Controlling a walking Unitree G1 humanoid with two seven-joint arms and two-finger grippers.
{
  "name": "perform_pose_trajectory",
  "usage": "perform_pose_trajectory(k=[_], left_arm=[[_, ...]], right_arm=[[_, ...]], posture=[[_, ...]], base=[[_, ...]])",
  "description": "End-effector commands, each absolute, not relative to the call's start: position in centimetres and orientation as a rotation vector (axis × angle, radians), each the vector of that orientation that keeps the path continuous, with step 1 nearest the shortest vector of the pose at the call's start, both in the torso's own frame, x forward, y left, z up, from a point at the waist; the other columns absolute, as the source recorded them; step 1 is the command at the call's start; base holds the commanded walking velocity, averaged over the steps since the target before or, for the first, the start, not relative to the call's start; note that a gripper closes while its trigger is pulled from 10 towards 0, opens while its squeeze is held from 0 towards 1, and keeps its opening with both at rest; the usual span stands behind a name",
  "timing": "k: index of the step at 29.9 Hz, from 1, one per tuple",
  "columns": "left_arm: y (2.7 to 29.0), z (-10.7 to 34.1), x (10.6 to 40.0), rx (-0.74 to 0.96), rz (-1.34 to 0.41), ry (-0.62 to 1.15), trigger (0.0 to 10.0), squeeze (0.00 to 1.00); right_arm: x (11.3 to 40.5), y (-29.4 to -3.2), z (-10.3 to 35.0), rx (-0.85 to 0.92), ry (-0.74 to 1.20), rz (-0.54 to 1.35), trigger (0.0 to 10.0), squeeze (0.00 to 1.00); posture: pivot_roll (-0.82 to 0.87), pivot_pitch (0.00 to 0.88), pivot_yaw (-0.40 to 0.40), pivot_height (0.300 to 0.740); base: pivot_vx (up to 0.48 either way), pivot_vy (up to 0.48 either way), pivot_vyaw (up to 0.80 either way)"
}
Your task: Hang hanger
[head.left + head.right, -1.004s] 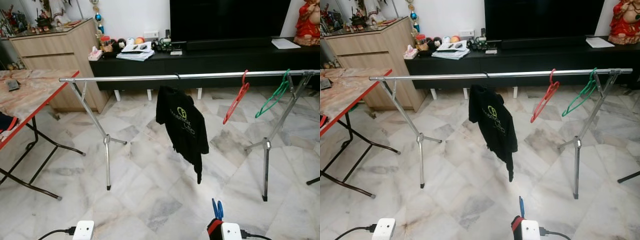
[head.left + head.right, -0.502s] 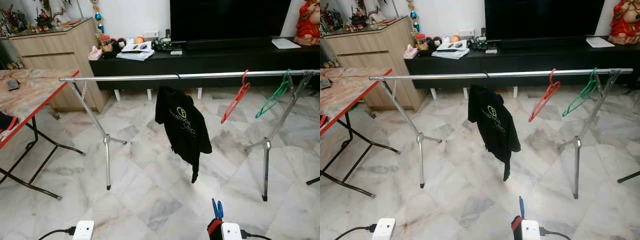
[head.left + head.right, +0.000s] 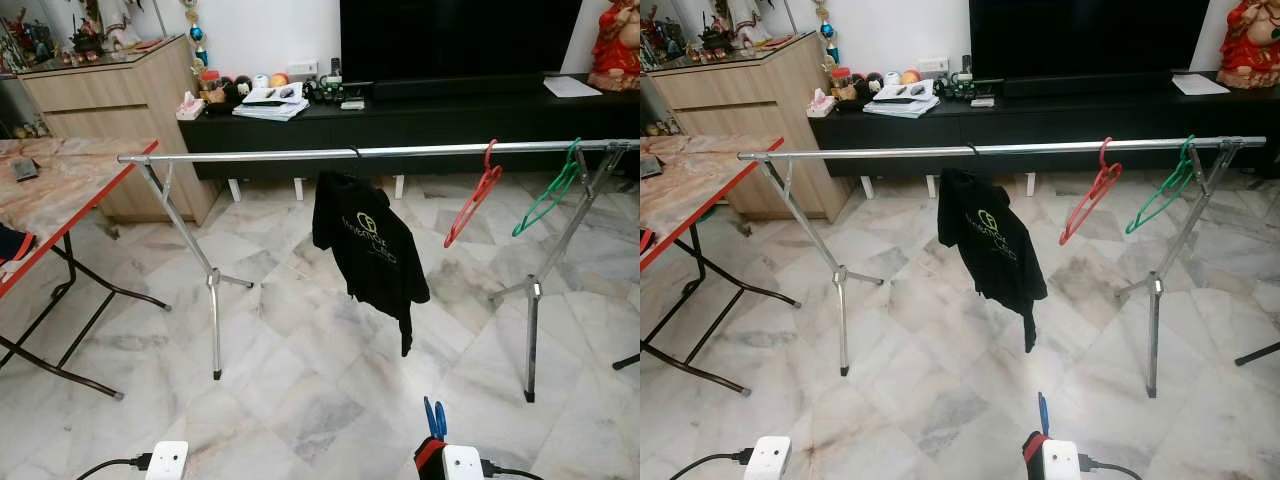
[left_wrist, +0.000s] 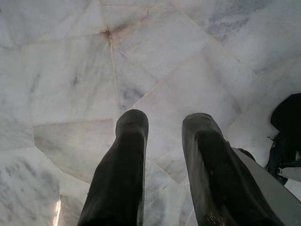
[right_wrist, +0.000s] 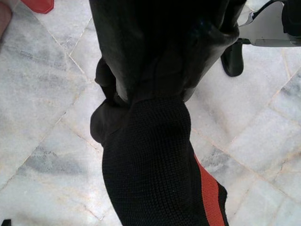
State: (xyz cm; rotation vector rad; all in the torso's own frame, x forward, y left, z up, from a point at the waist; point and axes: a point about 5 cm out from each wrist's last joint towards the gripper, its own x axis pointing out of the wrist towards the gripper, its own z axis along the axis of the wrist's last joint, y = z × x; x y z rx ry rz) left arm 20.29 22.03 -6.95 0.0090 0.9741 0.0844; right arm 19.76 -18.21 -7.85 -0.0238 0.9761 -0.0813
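A pale marble floor (image 3: 300,380) runs to a black TV console (image 3: 420,115) at the back wall. At left stands a red-edged folding table (image 3: 60,190). Across the middle runs a silver clothes rail (image 3: 260,155), with open floor before it. A black shirt (image 3: 370,250) hangs mid-rail; right of it hang a red hanger (image 3: 472,195) and a green hanger (image 3: 548,192). The left gripper (image 4: 162,127) points at the floor, fingers apart and empty. The right gripper (image 5: 155,70) clamps black and red fabric (image 5: 155,165).

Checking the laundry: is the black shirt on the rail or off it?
On: the black shirt hangs from the rail.
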Motion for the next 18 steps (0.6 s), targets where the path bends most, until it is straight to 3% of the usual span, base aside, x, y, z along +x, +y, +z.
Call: perform_pose_trajectory(k=[1,18], left_arm=[[22.47,-6.87,20.30,0.012,0.097,0.983,10.0,0.00],[22.45,-6.92,20.20,0.016,0.090,0.987,10.0,0.00]], right_arm=[[20.04,-17.13,-7.79,0.017,0.961,-0.062,10.0,0.00],[20.20,-17.07,-7.71,0.014,0.958,-0.058,10.0,0.00]], posture=[[-0.07,0.008,0.099,0.740],[-0.07,0.000,0.100,0.740]], base=[[0.000,0.000,0.00],[0.000,0.000,0.00]])
